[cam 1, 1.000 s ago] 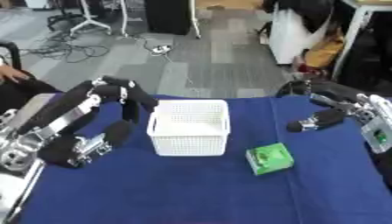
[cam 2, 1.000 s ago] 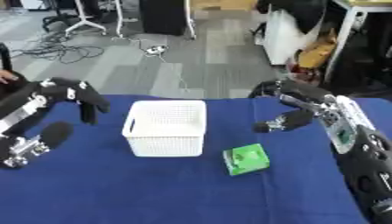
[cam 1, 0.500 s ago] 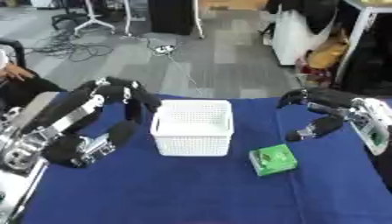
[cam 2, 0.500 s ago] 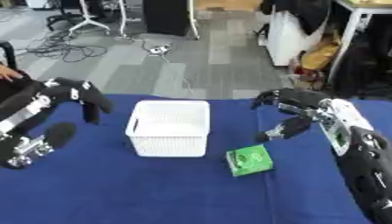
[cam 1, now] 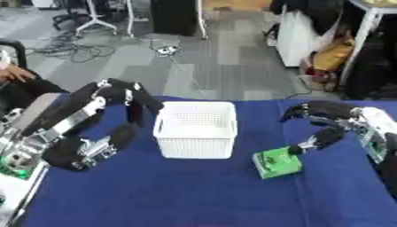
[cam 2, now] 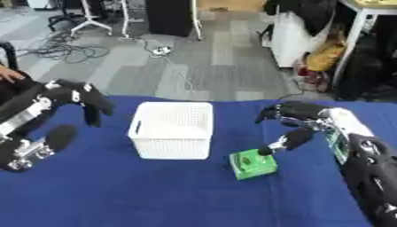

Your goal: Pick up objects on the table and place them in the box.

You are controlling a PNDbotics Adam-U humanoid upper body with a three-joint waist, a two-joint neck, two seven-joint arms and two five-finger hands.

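Note:
A small green box point(cam 1: 277, 162) lies on the blue table point(cam 1: 186, 195), just right of a white mesh basket point(cam 1: 196, 129). My right hand point(cam 1: 322, 116) hovers over the green box from the right, open, with its thumb tip close to the box's upper right corner and its fingers arched above it. My left hand point(cam 1: 128, 95) hangs open left of the basket, fingers pointing down beside the basket's left wall.
The table's far edge runs just behind the basket, with grey floor, cables and chair legs beyond. A person's hand point(cam 1: 15, 73) shows at the far left edge, off the table. Bare blue cloth fills the front of the table.
My right hand has come down and leftward toward the green box, its thumb now near the box. The left hand and the basket have stayed where they were.

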